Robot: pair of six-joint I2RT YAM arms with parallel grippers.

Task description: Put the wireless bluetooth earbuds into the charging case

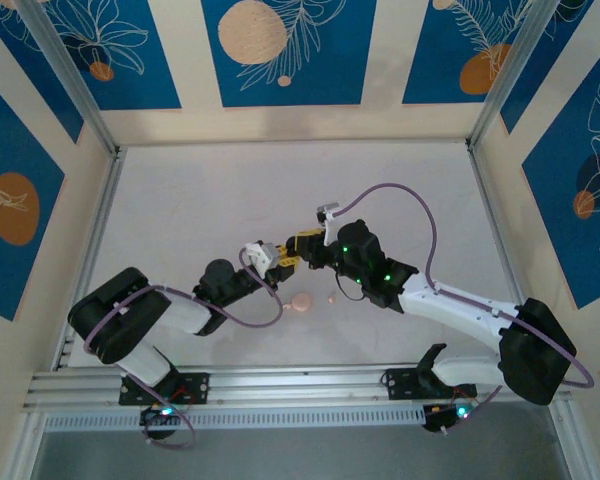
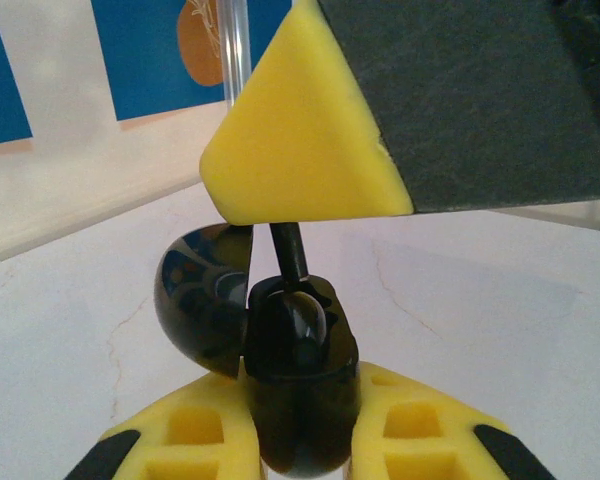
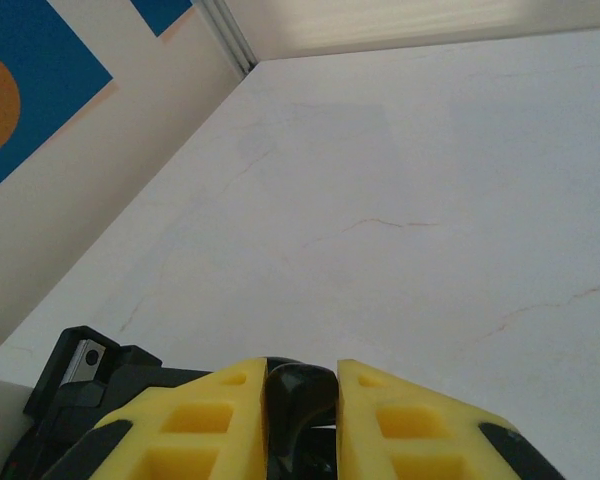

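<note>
My left gripper (image 2: 300, 405) is shut on a black charging case (image 2: 300, 370) that stands open, its glossy lid (image 2: 202, 300) swung to the left. A black earbud (image 2: 298, 325) sits in the case's mouth with its stem (image 2: 288, 250) pointing up to a yellow finger (image 2: 300, 150) of my right gripper. In the right wrist view my right gripper (image 3: 302, 378) is shut on that black earbud (image 3: 302, 392). In the top view the left gripper (image 1: 277, 258) and the right gripper (image 1: 302, 244) meet tip to tip at mid-table.
A round pale pink case (image 1: 300, 303) lies on the white table (image 1: 230, 200) just near of the grippers, with a tiny pale pink bud (image 1: 332, 297) to its right. Aluminium rails and patterned walls border the table.
</note>
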